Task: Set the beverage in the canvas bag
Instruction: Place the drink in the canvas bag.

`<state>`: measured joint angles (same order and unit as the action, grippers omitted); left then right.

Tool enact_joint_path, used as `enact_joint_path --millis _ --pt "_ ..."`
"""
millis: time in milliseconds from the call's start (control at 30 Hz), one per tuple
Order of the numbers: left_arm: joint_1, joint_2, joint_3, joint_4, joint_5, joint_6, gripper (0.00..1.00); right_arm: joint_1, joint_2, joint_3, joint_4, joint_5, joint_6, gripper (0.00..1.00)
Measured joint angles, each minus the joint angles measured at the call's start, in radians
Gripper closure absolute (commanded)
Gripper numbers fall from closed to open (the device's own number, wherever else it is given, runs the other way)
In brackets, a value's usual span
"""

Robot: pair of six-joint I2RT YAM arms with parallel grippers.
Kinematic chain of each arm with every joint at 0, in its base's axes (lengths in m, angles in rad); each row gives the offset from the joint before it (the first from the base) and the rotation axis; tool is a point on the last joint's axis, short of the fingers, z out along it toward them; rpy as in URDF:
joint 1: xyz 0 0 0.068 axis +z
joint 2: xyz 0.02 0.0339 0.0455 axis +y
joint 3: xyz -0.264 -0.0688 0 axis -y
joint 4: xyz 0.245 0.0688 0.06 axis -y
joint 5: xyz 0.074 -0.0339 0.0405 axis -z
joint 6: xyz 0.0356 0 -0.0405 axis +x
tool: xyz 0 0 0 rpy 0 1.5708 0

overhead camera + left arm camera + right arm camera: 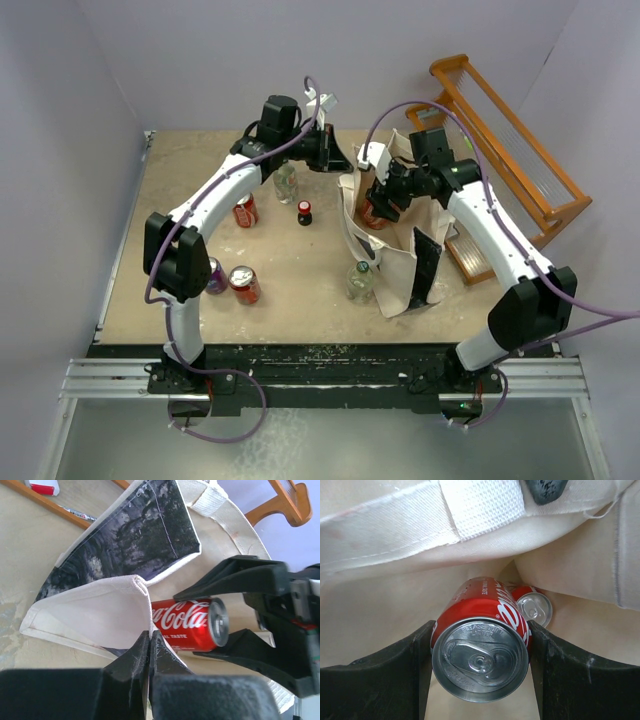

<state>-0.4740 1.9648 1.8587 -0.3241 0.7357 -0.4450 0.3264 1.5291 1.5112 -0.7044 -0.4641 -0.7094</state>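
Observation:
The cream canvas bag (396, 262) lies open at mid-right of the table, with its dark print panel showing in the left wrist view (130, 545). My left gripper (338, 160) is shut on the bag's rim edge (142, 587), pinching the canvas between its fingertips (149, 636). My right gripper (381, 206) is shut on a red Coca-Cola can (374, 213) and holds it in the bag's mouth. In the right wrist view the can (480, 652) sits between both fingers, top towards the camera, with canvas (385, 605) all round. A second red can (535, 608) lies deeper inside the bag.
On the table to the left stand two red cans (245, 211) (244, 284), a purple can (215, 275), a dark bottle with a red cap (304, 212) and a clear bottle (286, 182). A green-capped bottle (360, 281) stands by the bag's near side. An orange wooden rack (510, 150) is at back right.

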Motion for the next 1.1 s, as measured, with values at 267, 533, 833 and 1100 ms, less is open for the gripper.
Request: enact_joint_path --millis 267,533,833,1100 --pt "0.0 0.0 -0.008 0.021 0.025 0.007 1.0 0.0 0.049 -0.046 0.031 0.071 0.031 0.68" --pt "0.0 0.0 -0.009 0.021 0.034 0.021 1.0 0.0 0.056 -0.064 0.095 0.09 0.085 0.68" --pt "0.0 0.0 -0.01 0.021 0.035 0.026 0.99 0.011 0.084 -0.105 0.156 0.089 0.119 0.66" --pt "0.0 0.0 -0.014 0.021 0.038 0.037 0.99 0.016 0.12 -0.139 0.172 0.094 0.127 0.64"
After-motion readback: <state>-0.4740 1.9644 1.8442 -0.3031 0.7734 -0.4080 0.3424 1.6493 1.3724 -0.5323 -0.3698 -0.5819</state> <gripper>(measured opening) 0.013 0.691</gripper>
